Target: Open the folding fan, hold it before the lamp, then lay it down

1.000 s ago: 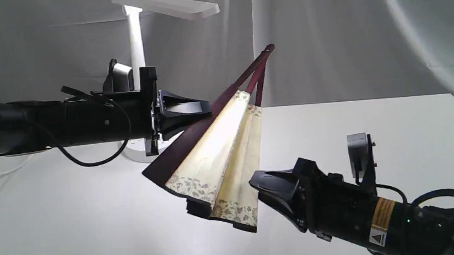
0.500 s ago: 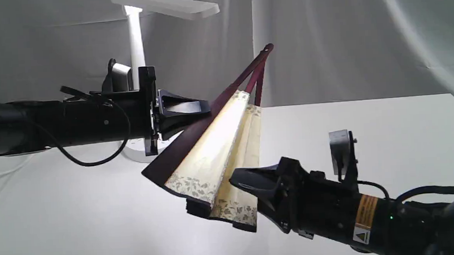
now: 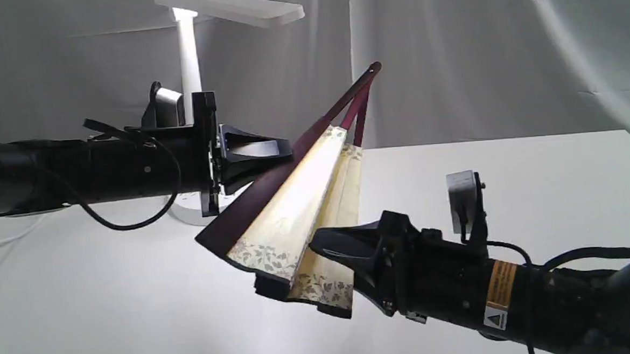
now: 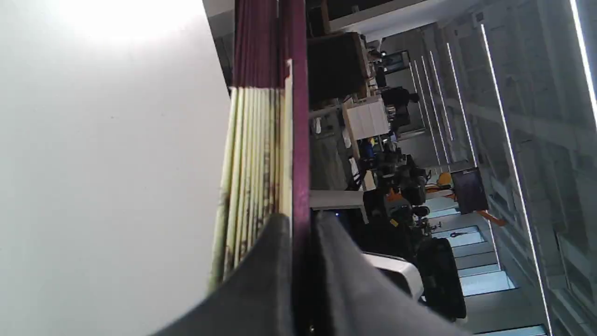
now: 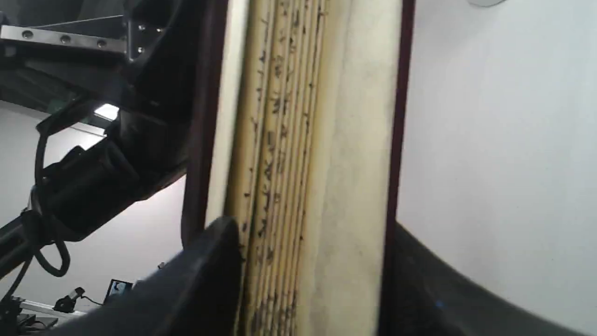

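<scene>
Mid-frame, our left gripper (image 3: pixel 287 149) clamps the folding fan (image 3: pixel 290 210) by its guard; our right gripper (image 3: pixel 318 244) straddles the pleats, though we cannot tell whether it grips them.

Folding fan (image 3: pixel 290 221): matt paper, dark wood

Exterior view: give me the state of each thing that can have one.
folding fan: partly open, held in the air, pivot up.
lamp: upright, apparently lit.
left claw: shut on the fan's maroon guard.
right claw: jaws astride the fan's loose folds, grip unclear.
</scene>
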Controlling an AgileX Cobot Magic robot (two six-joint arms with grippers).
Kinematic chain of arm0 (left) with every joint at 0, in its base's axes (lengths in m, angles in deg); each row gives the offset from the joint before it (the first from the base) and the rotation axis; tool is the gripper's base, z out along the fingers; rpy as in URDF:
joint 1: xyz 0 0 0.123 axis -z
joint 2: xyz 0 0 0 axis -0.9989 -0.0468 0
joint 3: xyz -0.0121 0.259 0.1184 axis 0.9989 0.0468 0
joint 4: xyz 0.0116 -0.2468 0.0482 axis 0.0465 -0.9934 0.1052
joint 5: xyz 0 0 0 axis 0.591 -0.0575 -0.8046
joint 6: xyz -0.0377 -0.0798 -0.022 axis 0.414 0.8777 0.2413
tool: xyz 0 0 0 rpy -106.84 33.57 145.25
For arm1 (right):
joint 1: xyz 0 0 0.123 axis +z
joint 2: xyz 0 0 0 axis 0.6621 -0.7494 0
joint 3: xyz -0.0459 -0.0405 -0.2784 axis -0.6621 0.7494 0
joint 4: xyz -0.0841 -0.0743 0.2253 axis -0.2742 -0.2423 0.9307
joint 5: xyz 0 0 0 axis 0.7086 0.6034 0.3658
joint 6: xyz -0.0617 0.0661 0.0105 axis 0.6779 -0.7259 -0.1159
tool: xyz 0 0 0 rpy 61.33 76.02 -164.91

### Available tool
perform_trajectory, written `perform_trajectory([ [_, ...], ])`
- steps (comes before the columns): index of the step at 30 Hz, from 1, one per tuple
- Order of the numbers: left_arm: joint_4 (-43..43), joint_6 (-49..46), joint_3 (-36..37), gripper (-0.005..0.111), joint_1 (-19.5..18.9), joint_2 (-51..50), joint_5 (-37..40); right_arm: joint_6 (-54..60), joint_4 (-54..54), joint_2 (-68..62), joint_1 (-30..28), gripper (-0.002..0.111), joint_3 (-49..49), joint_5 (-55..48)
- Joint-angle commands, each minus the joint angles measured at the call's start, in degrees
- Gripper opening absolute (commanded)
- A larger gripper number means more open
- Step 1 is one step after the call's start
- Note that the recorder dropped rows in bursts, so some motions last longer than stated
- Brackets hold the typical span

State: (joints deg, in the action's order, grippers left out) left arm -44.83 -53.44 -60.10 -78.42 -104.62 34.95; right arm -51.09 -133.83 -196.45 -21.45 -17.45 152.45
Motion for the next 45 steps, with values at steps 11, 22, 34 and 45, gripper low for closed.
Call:
perform_trajectory([
  [11, -1.11, 0.33, -0.31, 0.001, -1.56, 0.81, 0.83, 1.21, -1.24, -0.04, -0.02, 0.007, -0.29, 0.75],
  [22, 5.22, 1.27, -0.31, 0.031, -1.61, 0.81, 0.83, 3.79, -1.09, -0.04, -0.02, 0.0, -0.29, 0.75],
  [34, 13.88, 4.3, -0.31, 0.032, -1.61, 0.81, 0.83, 3.78, 1.53, -0.04, -0.02, 0.0, -0.29, 0.75],
  [45, 20.59, 4.58, -0.31, 0.032, -1.61, 0.81, 0.83, 3.78, 3.97, -0.04, -0.02, 0.0, -0.29, 0.75],
])
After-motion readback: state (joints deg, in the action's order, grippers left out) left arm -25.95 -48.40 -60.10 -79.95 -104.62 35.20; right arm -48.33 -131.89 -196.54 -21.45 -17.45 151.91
